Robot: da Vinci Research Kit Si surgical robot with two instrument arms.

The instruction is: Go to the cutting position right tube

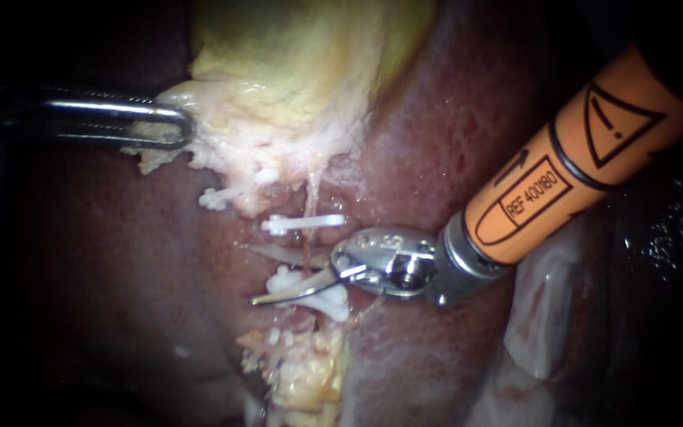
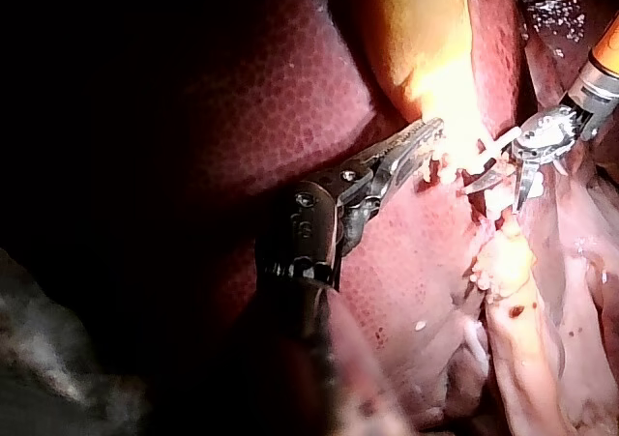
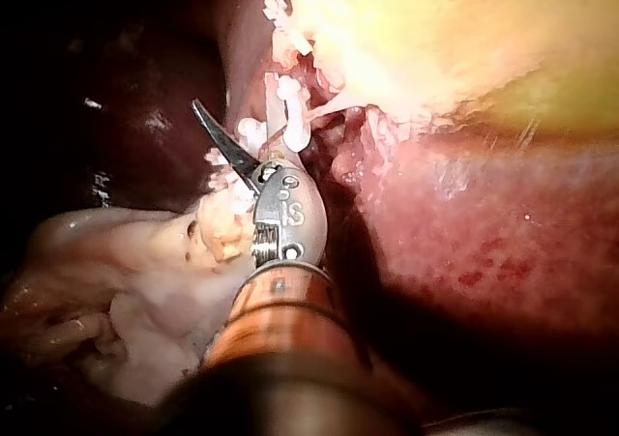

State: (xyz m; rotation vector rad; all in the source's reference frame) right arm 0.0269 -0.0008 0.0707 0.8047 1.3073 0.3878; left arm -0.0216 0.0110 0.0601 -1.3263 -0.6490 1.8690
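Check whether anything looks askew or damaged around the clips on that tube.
Nothing stands out. The upper clip and lower clip lie across the tube, which looks whole; the right instrument straddles it between them.

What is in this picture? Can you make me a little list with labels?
left instrument: pincer shut on the gallbladder edge
right instrument: blades open, either side of a thin tube
upper clip: white, on the tube above the blades
lower clip: white, by the lower blade
liver: dark red, underneath everything
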